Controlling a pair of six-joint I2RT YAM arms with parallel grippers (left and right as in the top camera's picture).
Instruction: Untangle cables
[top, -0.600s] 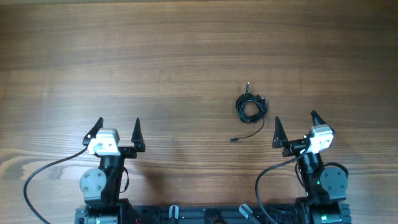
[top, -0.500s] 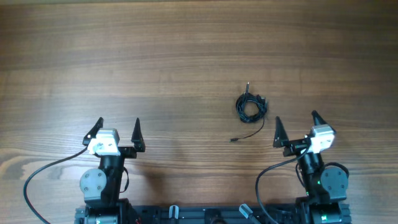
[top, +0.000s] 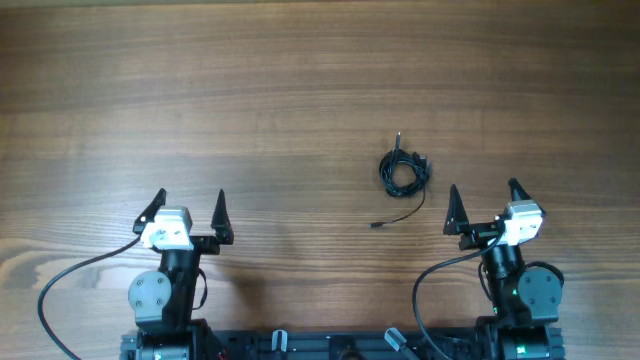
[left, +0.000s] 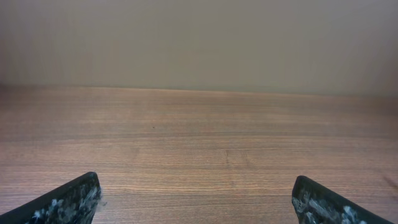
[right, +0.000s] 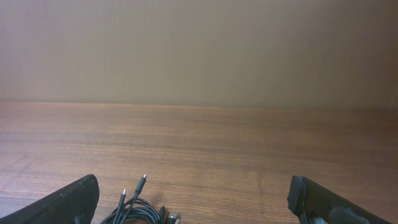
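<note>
Wooden tabletop fills the overhead view, with the cables bunched in a small knot right of centre. Both my left end effector and right end effector hover wide open and empty, I judge ready for a first grasp, the right one nearer

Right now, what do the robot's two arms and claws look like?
The left claw and right claw match. Each has two black, pointed fingers mounted on a white block, atop a dark arm with a round grey joint housing. A thick black cable loops off each arm. The left wrist view shows whitish scuffs on its fingers.
</note>
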